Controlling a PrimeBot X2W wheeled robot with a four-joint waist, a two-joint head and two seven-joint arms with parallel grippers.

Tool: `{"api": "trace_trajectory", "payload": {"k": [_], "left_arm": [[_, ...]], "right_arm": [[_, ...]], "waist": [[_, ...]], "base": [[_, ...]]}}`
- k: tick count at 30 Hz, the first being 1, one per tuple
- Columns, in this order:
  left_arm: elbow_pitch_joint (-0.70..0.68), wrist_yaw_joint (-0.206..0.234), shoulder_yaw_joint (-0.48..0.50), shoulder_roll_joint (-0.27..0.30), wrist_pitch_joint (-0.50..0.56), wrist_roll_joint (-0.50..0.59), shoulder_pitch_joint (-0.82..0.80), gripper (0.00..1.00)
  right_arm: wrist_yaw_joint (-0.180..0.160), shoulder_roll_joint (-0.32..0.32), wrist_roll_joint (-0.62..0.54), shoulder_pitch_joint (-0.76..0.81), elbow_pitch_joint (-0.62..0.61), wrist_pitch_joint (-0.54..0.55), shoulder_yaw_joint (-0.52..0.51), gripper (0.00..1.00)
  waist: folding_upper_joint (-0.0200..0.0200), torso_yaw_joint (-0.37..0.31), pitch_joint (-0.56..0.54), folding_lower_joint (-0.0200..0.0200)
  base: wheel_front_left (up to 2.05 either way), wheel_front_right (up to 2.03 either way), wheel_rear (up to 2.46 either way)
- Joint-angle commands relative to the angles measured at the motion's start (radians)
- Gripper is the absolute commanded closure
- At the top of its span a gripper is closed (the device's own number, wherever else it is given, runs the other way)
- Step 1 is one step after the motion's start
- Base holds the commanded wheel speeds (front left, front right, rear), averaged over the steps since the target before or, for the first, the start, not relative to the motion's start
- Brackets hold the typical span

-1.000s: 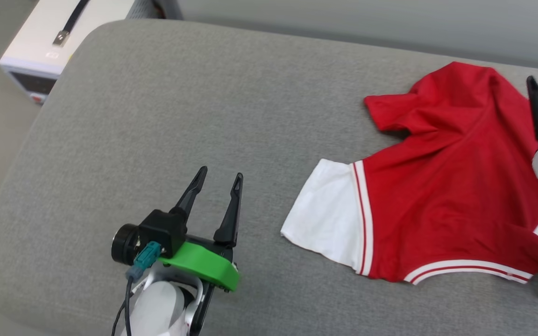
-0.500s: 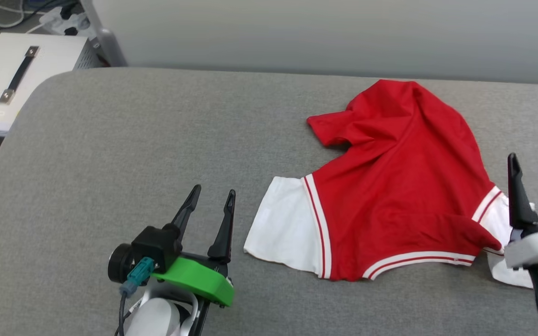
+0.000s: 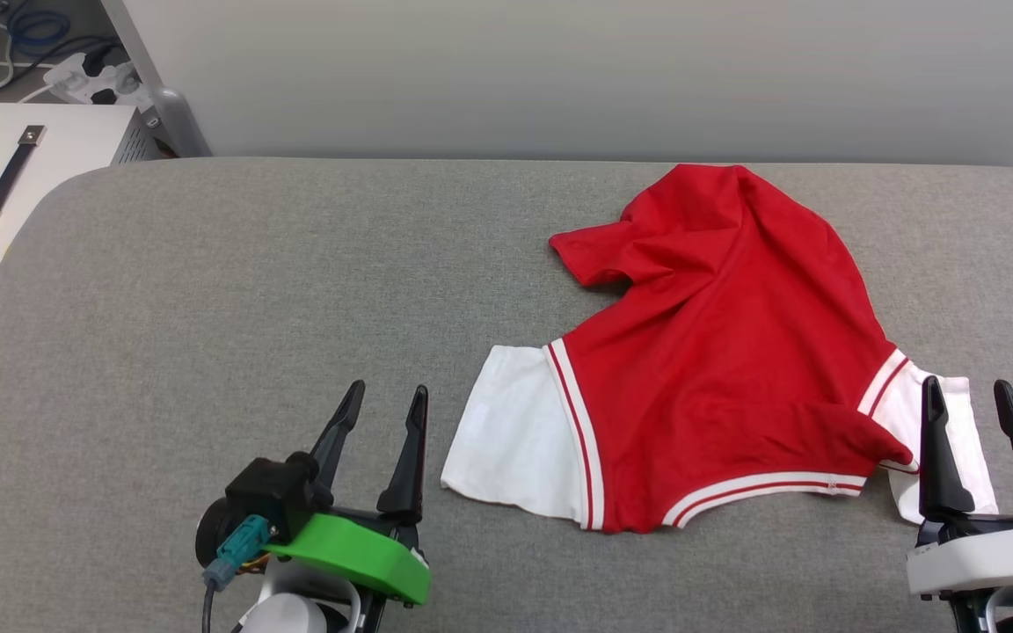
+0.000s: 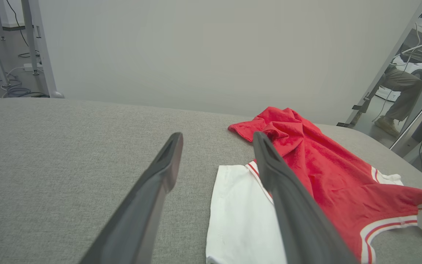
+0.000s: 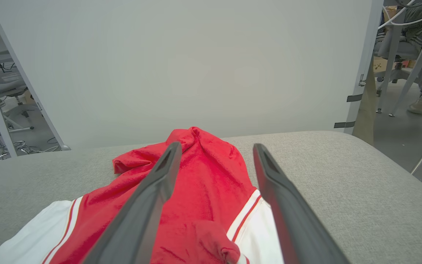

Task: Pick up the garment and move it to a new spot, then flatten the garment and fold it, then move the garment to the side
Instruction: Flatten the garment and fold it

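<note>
Currently in hand: first pick-up of the garment (image 3: 735,352); judged not yet begun, cloth lies free.
Left gripper (image 3: 389,387): fingers spread, empty, low over the pad (image 3: 207,308), just left of the near-left sleeve (image 3: 506,431).
Right gripper (image 3: 965,382): fingers spread, empty, at the near-right sleeve (image 3: 904,420); hovering above it, not touching.
Advice, grip points: one hold at each sleeve or shoulder seam, both sides level, so the cloth hangs square.
Advice, approach: come in low and flat, pinch at the trim, lift both together to avoid twist.
Risk: far part is bunched; a one-sided pull would likely heap it worse.
Garment, place: right half of pad, far tip close to the pad's far edge.
Garment, look: red body, short white sleeves, white-and-red striped trim at sleeves and near edge.
Garment, lie: near part roughly flat; far part crumpled, a red flap folded out left; no print showing.
</note>
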Motion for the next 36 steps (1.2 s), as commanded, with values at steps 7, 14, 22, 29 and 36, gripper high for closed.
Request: {"api": "trace_trajectory", "payload": {"k": [7,14,22,29,36], "left_arm": [[-0.002,-0.003,-0.014,-0.004,-0.006,0.018,0.016,0.00],[0.008,-0.003,-0.036,-0.004,-0.006,0.042,0.000,0.00],[0.082,0.010,-0.078,0.011,0.257,0.041,-0.083,0.00],[-0.006,0.032,-0.123,0.042,0.704,0.026,-0.145,0.00],[-0.042,0.100,-0.131,0.093,0.891,0.091,-0.176,0.00]], "right_arm": [[-0.001,0.009,-0.013,0.010,-0.012,-0.017,-0.009,0.00],[-0.001,0.002,-0.014,0.007,-0.011,-0.019,-0.012,0.00],[-0.001,-0.001,-0.016,-0.003,-0.026,-0.013,0.000,0.00],[-0.001,0.005,-0.025,-0.023,-0.044,0.009,0.017,0.00],[-0.001,0.008,-0.027,-0.043,-0.052,0.012,0.032,0.00]], "waist": [[0.0000,0.006,0.000,0.0001],[0.0000,0.007,0.013,0.0001],[0.0000,-0.009,0.044,0.0001],[0.0000,-0.038,0.087,0.0001],[0.0000,-0.074,0.128,0.0001]], "base": [[0.00,0.00,0.00],[0.00,0.00,0.00],[0.00,0.00,0.00],[0.00,0.00,0.00],[0.00,0.00,0.00]]}}
